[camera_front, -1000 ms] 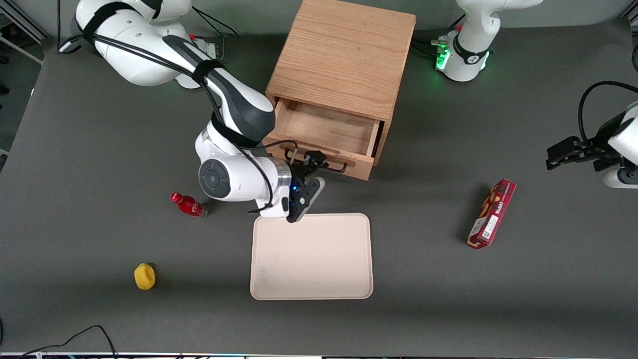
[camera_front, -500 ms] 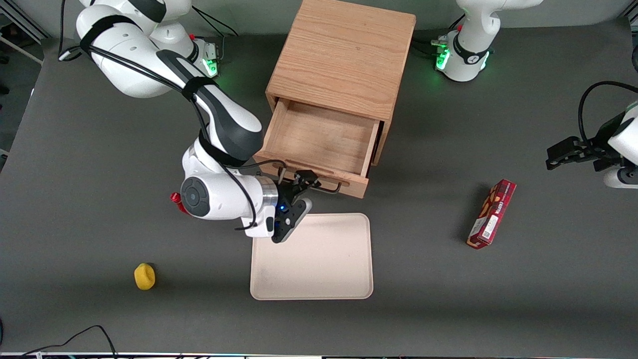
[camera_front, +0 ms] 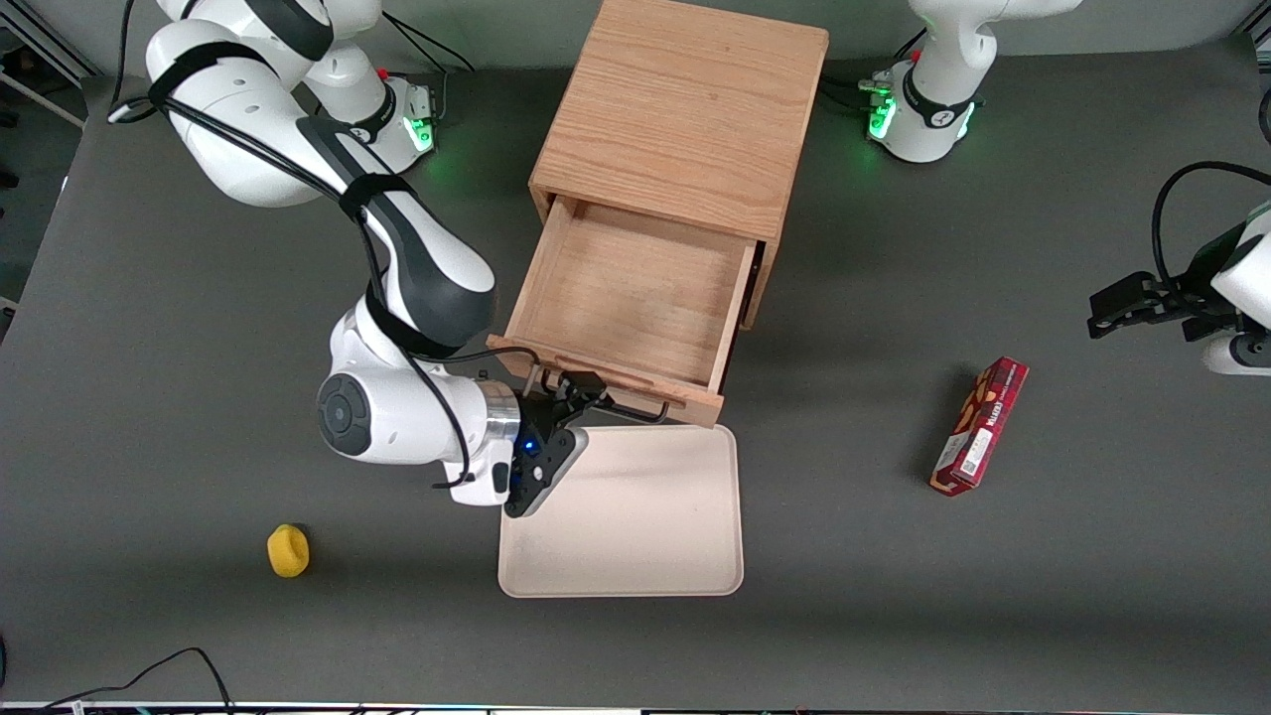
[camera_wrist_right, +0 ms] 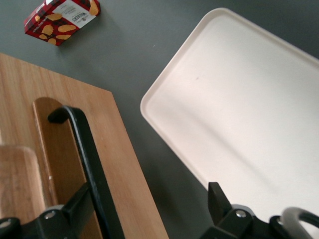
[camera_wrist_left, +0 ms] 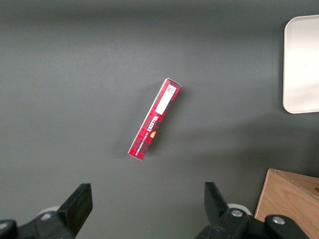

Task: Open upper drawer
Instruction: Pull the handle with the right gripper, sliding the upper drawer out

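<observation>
The upper drawer (camera_front: 635,298) is a light oak shallow box. It stands pulled far out of the oak cabinet (camera_front: 685,109), toward the front camera, and its inside is bare. Its black wire handle (camera_front: 621,407) runs along the front rail. My right gripper (camera_front: 574,395) is at the handle's end toward the working arm. In the right wrist view the gripper (camera_wrist_right: 148,193) is open, its jaws wide apart. The handle (camera_wrist_right: 92,159) lies against one finger (camera_wrist_right: 75,206), inside the jaws. The lower drawer is hidden under the upper one.
A cream tray (camera_front: 695,556) lies on the table just in front of the drawer front, and shows in the right wrist view (camera_wrist_right: 249,99). A red snack box (camera_front: 978,427) lies toward the parked arm's end. A small yellow object (camera_front: 288,550) lies toward the working arm's end.
The drawer has slid much farther out toward the front camera, with my gripper moving along at the handle. My arm now covers the red bottle that showed earlier.
</observation>
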